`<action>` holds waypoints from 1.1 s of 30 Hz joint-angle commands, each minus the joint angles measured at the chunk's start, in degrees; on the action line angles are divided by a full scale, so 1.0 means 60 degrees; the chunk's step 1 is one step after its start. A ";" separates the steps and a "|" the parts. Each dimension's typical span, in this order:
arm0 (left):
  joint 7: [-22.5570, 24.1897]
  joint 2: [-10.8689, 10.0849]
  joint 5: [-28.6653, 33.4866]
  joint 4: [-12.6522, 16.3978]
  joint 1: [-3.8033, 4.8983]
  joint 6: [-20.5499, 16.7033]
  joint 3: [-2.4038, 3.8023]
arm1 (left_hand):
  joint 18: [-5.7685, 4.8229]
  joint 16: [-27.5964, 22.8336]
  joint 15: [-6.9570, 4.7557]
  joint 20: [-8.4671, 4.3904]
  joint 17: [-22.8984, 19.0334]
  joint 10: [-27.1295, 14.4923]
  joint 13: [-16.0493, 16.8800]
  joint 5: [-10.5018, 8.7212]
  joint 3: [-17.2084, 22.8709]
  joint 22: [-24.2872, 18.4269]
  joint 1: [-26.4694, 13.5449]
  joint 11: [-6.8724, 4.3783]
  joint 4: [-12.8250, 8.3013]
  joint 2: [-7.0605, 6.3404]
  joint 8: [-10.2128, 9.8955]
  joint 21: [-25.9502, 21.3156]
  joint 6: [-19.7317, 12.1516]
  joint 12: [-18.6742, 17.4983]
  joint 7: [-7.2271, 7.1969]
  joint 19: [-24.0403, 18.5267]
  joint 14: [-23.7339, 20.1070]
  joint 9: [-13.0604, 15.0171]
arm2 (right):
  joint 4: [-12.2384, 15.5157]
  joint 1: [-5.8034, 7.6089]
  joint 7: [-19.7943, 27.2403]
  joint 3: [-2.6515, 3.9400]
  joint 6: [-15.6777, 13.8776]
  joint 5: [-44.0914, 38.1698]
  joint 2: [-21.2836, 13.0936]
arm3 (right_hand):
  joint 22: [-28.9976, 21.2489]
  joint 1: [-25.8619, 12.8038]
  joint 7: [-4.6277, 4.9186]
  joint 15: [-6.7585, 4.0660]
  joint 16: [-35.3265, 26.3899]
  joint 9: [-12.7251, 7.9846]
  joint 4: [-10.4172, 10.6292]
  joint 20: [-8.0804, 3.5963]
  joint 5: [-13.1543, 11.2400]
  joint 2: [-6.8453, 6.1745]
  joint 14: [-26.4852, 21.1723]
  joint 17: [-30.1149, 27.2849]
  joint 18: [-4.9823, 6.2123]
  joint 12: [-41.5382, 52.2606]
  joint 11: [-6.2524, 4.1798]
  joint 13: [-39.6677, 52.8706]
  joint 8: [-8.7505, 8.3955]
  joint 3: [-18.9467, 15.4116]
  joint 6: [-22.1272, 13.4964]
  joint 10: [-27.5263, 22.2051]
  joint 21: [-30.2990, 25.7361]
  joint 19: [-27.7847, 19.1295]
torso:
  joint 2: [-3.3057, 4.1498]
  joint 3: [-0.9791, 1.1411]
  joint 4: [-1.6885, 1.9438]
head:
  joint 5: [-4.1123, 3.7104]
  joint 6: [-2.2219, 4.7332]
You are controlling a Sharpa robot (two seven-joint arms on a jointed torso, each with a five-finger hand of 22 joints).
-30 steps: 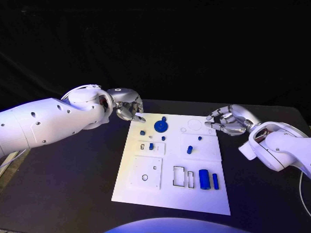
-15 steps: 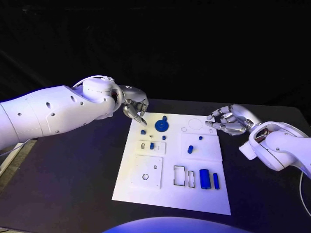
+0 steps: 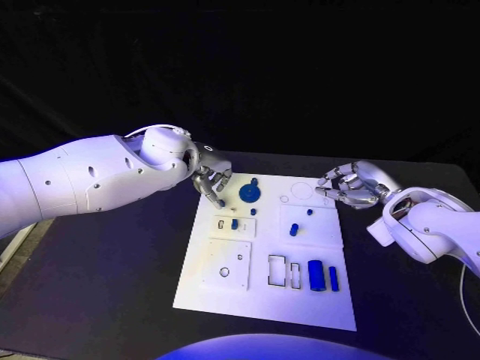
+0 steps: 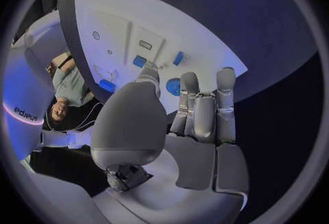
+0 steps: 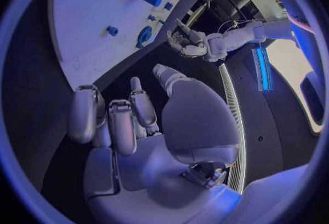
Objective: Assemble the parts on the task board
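The white task board (image 3: 264, 289) lies mid-table with several blue parts on it. A round blue disc (image 3: 247, 195) sits near its far left corner, and two blue cylinders (image 3: 322, 277) lie near the front right. My left hand (image 3: 210, 180) hangs over the far left corner with its fingers pointing down beside the disc and nothing in it. From the left wrist, its thumb tip is close to a small blue part (image 4: 140, 61). My right hand (image 3: 352, 187) hovers at the board's far right edge, fingers loosely curled and empty.
More small blue parts stand mid-board, one (image 3: 235, 223) in a left recess and another (image 3: 292, 230) to the right. Outlined rectangular slots (image 3: 276, 271) lie beside the cylinders. Black tabletop (image 3: 110, 285) surrounds the board on both sides.
My left hand has moved right, onto the board's far left corner, and turned its fingers downward. The right hand has barely moved.
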 commanded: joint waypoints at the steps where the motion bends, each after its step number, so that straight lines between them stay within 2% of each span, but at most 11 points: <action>1: 0.0220 0.0065 -0.0341 0.0016 0.0020 0.0320 -0.0052 | -0.0182 0.0058 0.0073 0.0031 0.0004 -0.0033 0.0018 0.0029 0.0194 -0.0009 -0.0040 0.0065 -0.0002 0.0198 -0.0054 0.0030 -0.0027 -0.0003 0.0054 -0.0070 -0.0025 0.0043 | 0.0006 -0.0011 0.0103 0.0001 0.0085 -0.0015 0.0011 | 0.0166 -0.0102 -0.0007 -0.0062 -0.0027 -0.0016 0.0075 -0.0012 0.0060 0.0007 0.0651 0.0858 0.0090 -0.0003 -0.0034 0.0009 0.0049 -0.0005 -0.0084 -0.0021 -0.0020 -0.0017 | 0.0009 0.0005 -0.0004 | -0.0001 -0.0022; 2: 0.0241 0.0085 -0.0346 0.0007 0.0019 0.0336 -0.0093 | -0.0178 0.0058 0.0077 0.0045 -0.0004 -0.0054 0.0026 0.0032 0.0373 -0.0006 -0.0060 0.0066 -0.0004 0.0247 -0.0077 0.0030 -0.0005 -0.0004 0.0051 -0.0080 -0.0036 0.0064 | 0.0007 -0.0012 0.0110 0.0002 0.0076 -0.0015 0.0012 | 0.0167 -0.0110 -0.0007 -0.0062 -0.0029 -0.0017 0.0091 -0.0012 0.0086 0.0010 0.0650 0.0854 0.0090 -0.0003 -0.0034 0.0008 0.0053 -0.0010 -0.0088 -0.0021 -0.0022 -0.0016 | 0.0009 0.0004 -0.0009 | 0.0000 -0.0017; 6: 0.0288 0.0154 -0.0357 -0.0057 0.0010 0.0347 -0.0236 | -0.0166 0.0065 0.0048 0.0055 0.0000 -0.0091 0.0046 0.0027 0.0733 -0.0009 -0.0127 0.0020 -0.0006 0.0191 -0.0210 0.0020 0.0050 0.0000 0.0033 -0.0112 -0.0050 0.0078 | 0.0012 -0.0015 0.0139 0.0002 0.0044 -0.0014 0.0012 | 0.0166 -0.0114 -0.0008 -0.0063 -0.0029 -0.0020 0.0120 -0.0013 0.0157 0.0015 0.0651 0.0856 0.0091 0.0001 -0.0036 0.0010 0.0062 -0.0017 -0.0099 -0.0019 -0.0028 -0.0017 | 0.0010 0.0003 -0.0017 | -0.0020 -0.0035; 11: 0.0299 0.0194 -0.0404 -0.0127 -0.0002 0.0230 -0.0303 | -0.0165 0.0071 0.0029 0.0040 0.0003 -0.0131 0.0058 0.0013 0.1021 0.0013 -0.0194 0.0005 -0.0007 0.0059 -0.0537 0.0027 0.0030 -0.0013 0.0039 -0.0119 -0.0061 0.0019 | 0.0015 -0.0018 0.0159 0.0002 0.0022 -0.0010 0.0003 | 0.0166 -0.0114 -0.0008 -0.0064 -0.0030 -0.0022 0.0128 -0.0014 0.0185 0.0015 0.0650 0.0853 0.0092 0.0004 -0.0037 0.0013 0.0066 -0.0019 -0.0103 -0.0017 -0.0030 -0.0017 | 0.0007 0.0002 -0.0011 | -0.0044 -0.0068; 15: 0.0284 0.0219 -0.0444 -0.0168 -0.0005 0.0124 -0.0322 | -0.0172 0.0083 0.0031 0.0035 0.0034 -0.0123 0.0062 0.0013 0.1197 0.0056 -0.0159 0.0010 -0.0007 0.0053 -0.0708 0.0058 0.0041 -0.0013 0.0051 -0.0087 -0.0049 -0.0008 | 0.0021 -0.0019 0.0166 0.0002 0.0010 -0.0008 0.0001 | 0.0173 -0.0114 -0.0008 -0.0064 -0.0031 -0.0022 0.0135 -0.0014 0.0207 0.0015 0.0650 0.0853 0.0090 -0.0001 -0.0037 0.0008 0.0069 -0.0020 -0.0105 -0.0021 -0.0023 -0.0011 | 0.0001 0.0016 -0.0013 | -0.0046 -0.0072; 21: 0.0247 0.0250 -0.0475 -0.0219 -0.0007 0.0078 -0.0330 | -0.0170 0.0086 0.0037 0.0035 0.0033 -0.0125 0.0059 0.0009 0.1440 0.0056 -0.0056 0.0018 -0.0011 0.0049 -0.0909 0.0055 0.0058 -0.0029 0.0064 -0.0093 -0.0049 -0.0034 | 0.0024 -0.0021 0.0169 0.0002 0.0006 -0.0007 -0.0003 | 0.0173 -0.0114 -0.0008 -0.0064 -0.0031 -0.0022 0.0135 -0.0014 0.0207 0.0015 0.0650 0.0853 0.0090 -0.0001 -0.0037 0.0008 0.0069 -0.0020 -0.0105 -0.0021 -0.0023 -0.0011 | 0.0003 0.0011 -0.0004 | -0.0056 -0.0081; 33: 0.0174 0.0364 -0.0607 -0.0425 -0.0030 0.0014 -0.0333 | -0.0169 0.0082 0.0050 0.0040 0.0023 -0.0139 0.0047 0.0006 0.1748 0.0062 0.0091 0.0035 -0.0011 0.0051 -0.1105 0.0050 0.0151 -0.0063 0.0077 -0.0097 -0.0055 -0.0046 | 0.0025 -0.0022 0.0164 0.0003 0.0020 -0.0007 -0.0004 | 0.0173 -0.0114 -0.0008 -0.0064 -0.0031 -0.0022 0.0135 -0.0014 0.0207 0.0015 0.0650 0.0853 0.0090 -0.0001 -0.0037 0.0008 0.0069 -0.0020 -0.0105 -0.0021 -0.0023 -0.0011 | 0.0005 0.0014 -0.0008 | -0.0082 -0.0094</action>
